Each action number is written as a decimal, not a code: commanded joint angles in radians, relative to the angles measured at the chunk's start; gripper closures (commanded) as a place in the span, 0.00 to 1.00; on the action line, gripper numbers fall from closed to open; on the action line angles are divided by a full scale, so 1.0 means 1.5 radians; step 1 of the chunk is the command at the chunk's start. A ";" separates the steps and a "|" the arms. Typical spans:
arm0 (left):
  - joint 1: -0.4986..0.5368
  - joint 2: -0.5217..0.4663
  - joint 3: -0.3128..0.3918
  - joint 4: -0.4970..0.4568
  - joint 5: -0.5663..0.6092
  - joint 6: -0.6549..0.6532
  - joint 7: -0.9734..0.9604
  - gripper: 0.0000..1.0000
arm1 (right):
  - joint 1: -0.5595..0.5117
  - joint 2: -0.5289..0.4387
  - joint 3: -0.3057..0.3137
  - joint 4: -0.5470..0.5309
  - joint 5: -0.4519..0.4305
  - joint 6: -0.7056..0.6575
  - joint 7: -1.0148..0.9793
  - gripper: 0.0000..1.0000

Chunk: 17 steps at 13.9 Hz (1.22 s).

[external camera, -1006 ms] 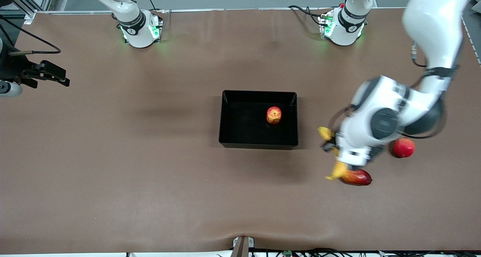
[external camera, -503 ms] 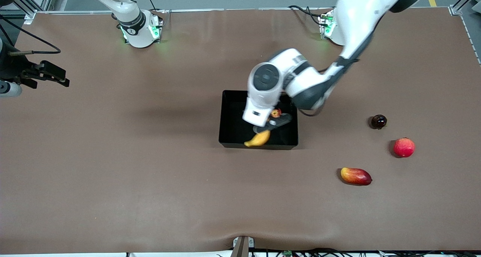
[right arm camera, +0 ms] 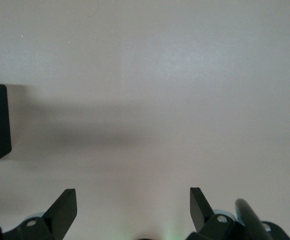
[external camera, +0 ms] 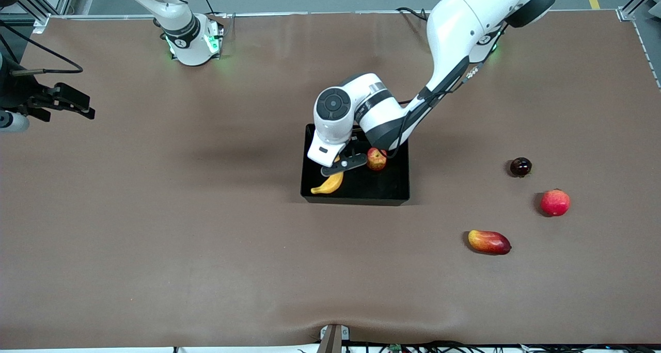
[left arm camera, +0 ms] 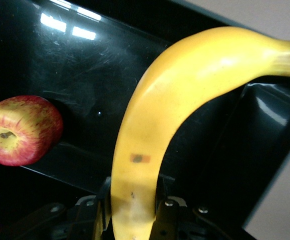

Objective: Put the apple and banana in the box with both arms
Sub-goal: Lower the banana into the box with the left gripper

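Banana (external camera: 327,184) now over the box (external camera: 397,194), clamped in left gripper (external camera: 343,163), apple (external camera: 376,158) beside.

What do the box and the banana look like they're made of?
The box looks like glossy black hard plastic: its floor mirrors the ceiling lights and shows fine scratches. The banana, held in the left gripper, has a smooth, even, faintly shiny yellow skin, so possibly a plastic replica; I cannot be sure.

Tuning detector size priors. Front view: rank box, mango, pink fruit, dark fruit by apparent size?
1. box, by far the largest.
2. mango, longest of the loose fruit.
3. pink fruit, rounder, close to the mango in area, so this order is unsure.
4. dark fruit, clearly smallest.
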 commanded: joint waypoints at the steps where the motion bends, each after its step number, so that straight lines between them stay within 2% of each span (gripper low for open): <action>1: -0.003 0.024 0.003 0.003 0.008 0.007 -0.005 1.00 | 0.005 -0.001 -0.001 0.007 -0.009 -0.001 -0.003 0.00; 4: -0.015 0.043 0.009 0.002 0.009 0.007 -0.004 1.00 | 0.005 -0.001 -0.001 0.007 -0.009 -0.003 -0.003 0.00; 8: -0.044 0.074 0.049 0.009 0.012 0.024 0.001 1.00 | 0.005 -0.001 -0.001 0.008 -0.009 -0.004 -0.003 0.00; 9: -0.051 0.073 0.061 0.008 0.013 0.025 0.001 0.94 | 0.005 -0.001 -0.001 0.008 -0.009 -0.004 -0.003 0.00; 11: -0.051 0.068 0.070 0.009 0.014 0.025 0.005 0.72 | 0.005 -0.001 -0.001 0.008 -0.009 -0.003 -0.003 0.00; 12: -0.051 0.058 0.078 0.010 0.015 0.024 0.005 0.50 | 0.005 -0.001 -0.001 0.008 -0.009 -0.003 -0.003 0.00; 13: -0.049 0.047 0.083 0.010 0.019 0.022 0.006 0.23 | 0.005 -0.001 -0.001 0.008 -0.009 -0.003 -0.003 0.00; 14: -0.043 0.027 0.084 0.010 0.041 0.019 0.012 0.00 | 0.007 -0.001 0.000 0.008 -0.009 -0.003 -0.003 0.00; 17: 0.000 -0.042 0.079 0.011 0.057 -0.024 0.023 0.00 | 0.008 -0.001 0.000 0.008 -0.009 -0.003 -0.003 0.00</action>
